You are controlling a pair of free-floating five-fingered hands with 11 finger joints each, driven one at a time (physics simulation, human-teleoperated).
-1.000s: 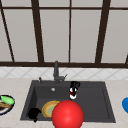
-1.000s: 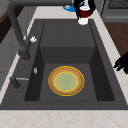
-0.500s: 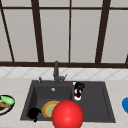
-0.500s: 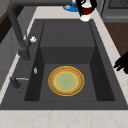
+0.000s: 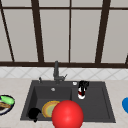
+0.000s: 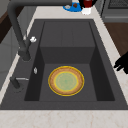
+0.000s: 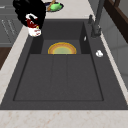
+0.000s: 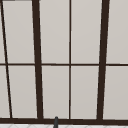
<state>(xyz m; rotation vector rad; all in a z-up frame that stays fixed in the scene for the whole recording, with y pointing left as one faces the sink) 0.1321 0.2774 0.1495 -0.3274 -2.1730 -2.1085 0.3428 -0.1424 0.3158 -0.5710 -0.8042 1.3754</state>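
Observation:
My right hand (image 5: 84, 84) hangs over the right half of the black sink (image 5: 105, 100), its fingers curled round a small red and white object (image 5: 81, 94). In the right side view this hand (image 7: 29, 11) holds the object (image 7: 34, 28) above the sink's front edge. In the left side view the object (image 6: 86, 5) shows at the far end. My left hand (image 5: 33, 113) floats at the sink's front left corner, fingers relaxed and holding nothing; from the left it (image 6: 122, 63) is beside the front rim. A yellow plate (image 6: 66, 80) lies in the deep left basin.
A big red ball (image 5: 67, 115) sits at the bottom of the front view, covering part of the sink's front rim. The dark faucet (image 5: 56, 71) rises behind the basin. A dish with green food (image 5: 5, 103) is on the left counter, a blue dish (image 5: 125, 105) on the right.
My right hand has drifted a little to the right with the red and white object in it. The left hand and the plate have not moved.

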